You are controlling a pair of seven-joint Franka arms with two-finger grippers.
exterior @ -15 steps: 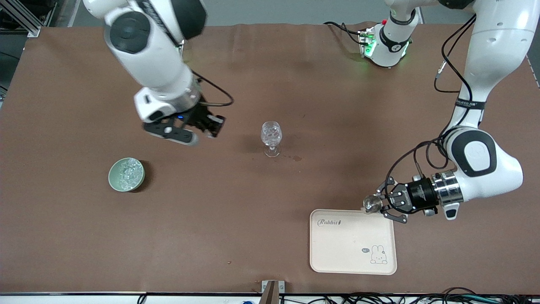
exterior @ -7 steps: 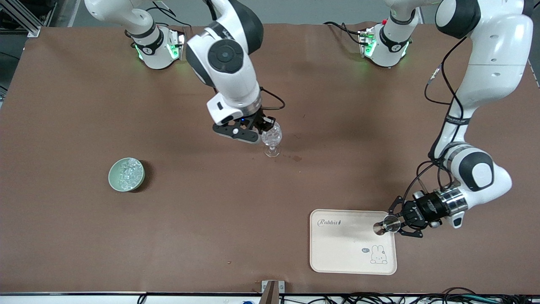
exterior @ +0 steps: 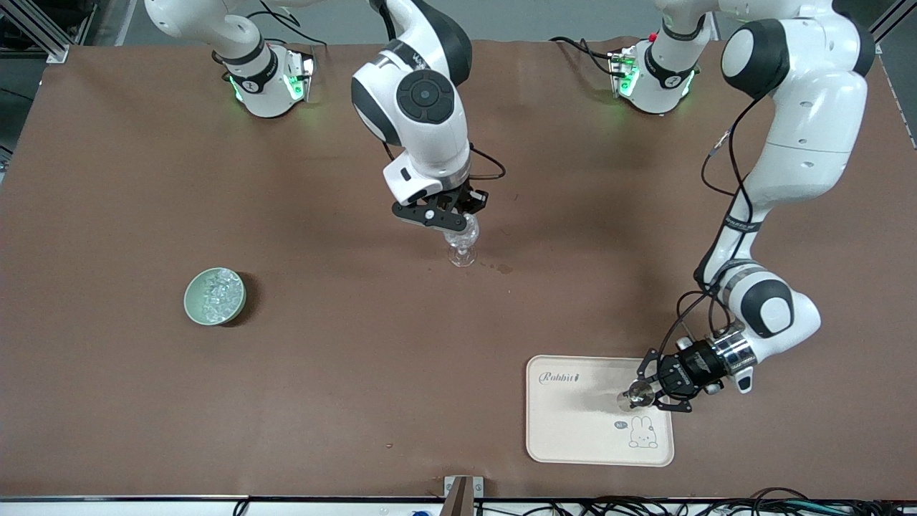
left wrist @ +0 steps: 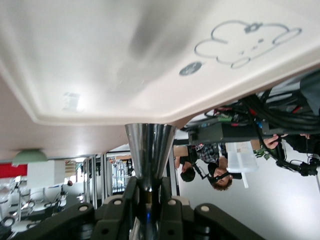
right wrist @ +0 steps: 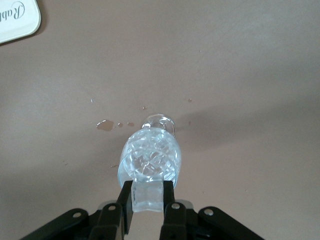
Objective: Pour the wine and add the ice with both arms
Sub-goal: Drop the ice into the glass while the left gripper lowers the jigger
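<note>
Clear, glassy ice (exterior: pixel 215 294) sits heaped in a pale green bowl (exterior: pixel 192 309), well apart from the stemmed glass (exterior: pixel 462 244) and toward the right arm's end of the table, a little nearer the front camera than the glass. One cube (right wrist: pixel 147 195) is already away from the pile: the right gripper (right wrist: pixel 147 202) pinches it between its fingers directly over the mouth of the glass, so that a release would, I judge, drop it straight into the bowl of the glass. The glass stands upright on the brown table (exterior: pixel 344 344), its cut pattern catching the light. A few small wet drops (right wrist: pixel 105 125) lie on the cloth just beside its foot, likely spilled drink.

Away from the glass, toward the left arm's end of the table and nearer the front camera, lies a cream tray (exterior: pixel 566 444) with a rabbit drawing (exterior: pixel 642 433). The left gripper (exterior: pixel 640 390) hangs low over that tray, clamped on a shiny metal cup (left wrist: pixel 149 150) with a narrow waist. It looks like a measuring jigger, though from where I stand I can't be sure. Held low over the tray, it seems about to be set down there, well clear of the glass.
</note>
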